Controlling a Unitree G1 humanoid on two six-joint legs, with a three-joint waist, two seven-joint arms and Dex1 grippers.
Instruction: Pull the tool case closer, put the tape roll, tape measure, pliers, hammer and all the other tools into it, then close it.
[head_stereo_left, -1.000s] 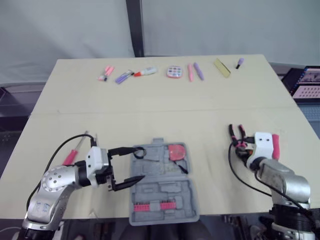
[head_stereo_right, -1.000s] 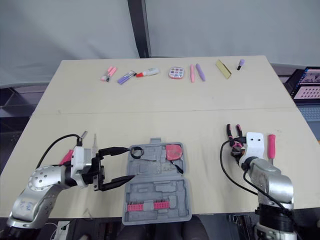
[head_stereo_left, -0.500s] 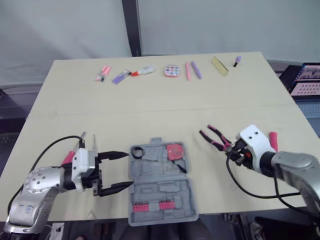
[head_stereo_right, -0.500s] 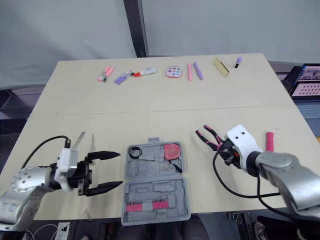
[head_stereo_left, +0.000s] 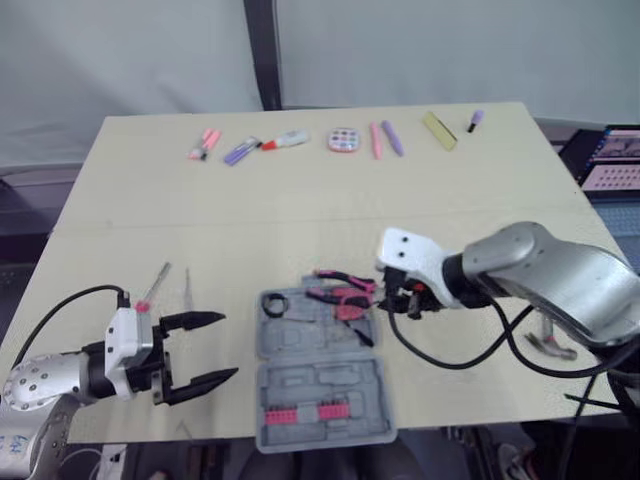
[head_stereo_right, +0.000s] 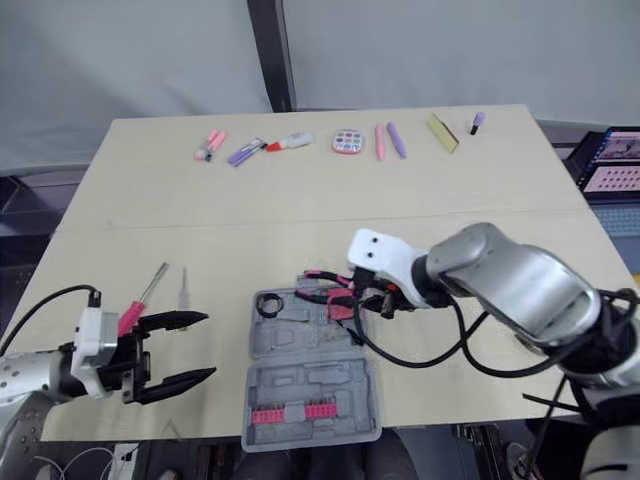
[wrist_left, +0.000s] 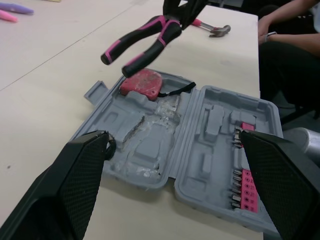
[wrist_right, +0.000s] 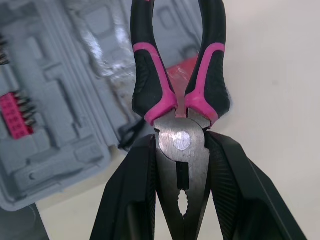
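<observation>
The grey tool case (head_stereo_left: 322, 372) lies open near the table's front edge. A black tape roll (head_stereo_left: 275, 303) and a red tape measure (wrist_left: 144, 83) sit in its far half, and a pink strip of bits (head_stereo_left: 305, 413) in the near half. My right gripper (head_stereo_left: 396, 297) is shut on the metal nose of the pink-and-black pliers (head_stereo_left: 343, 290) and holds them just above the tape measure. My left gripper (head_stereo_left: 212, 349) stands open to the left of the case, holding nothing. The hammer (head_stereo_left: 548, 343) lies on the table at the right, partly behind my right arm.
A pink-handled screwdriver (head_stereo_left: 151, 287) and a thin metal tool (head_stereo_left: 187, 290) lie left of the case. Markers and small pink and purple items (head_stereo_left: 343, 140) line the far edge. A laptop (head_stereo_left: 610, 165) sits off the right edge. A person (wrist_left: 295, 30) sits at the table's front edge.
My right arm has swung left, carrying the pliers from the table's right side to over the case. My left gripper has drawn back left from the case, staying open.
</observation>
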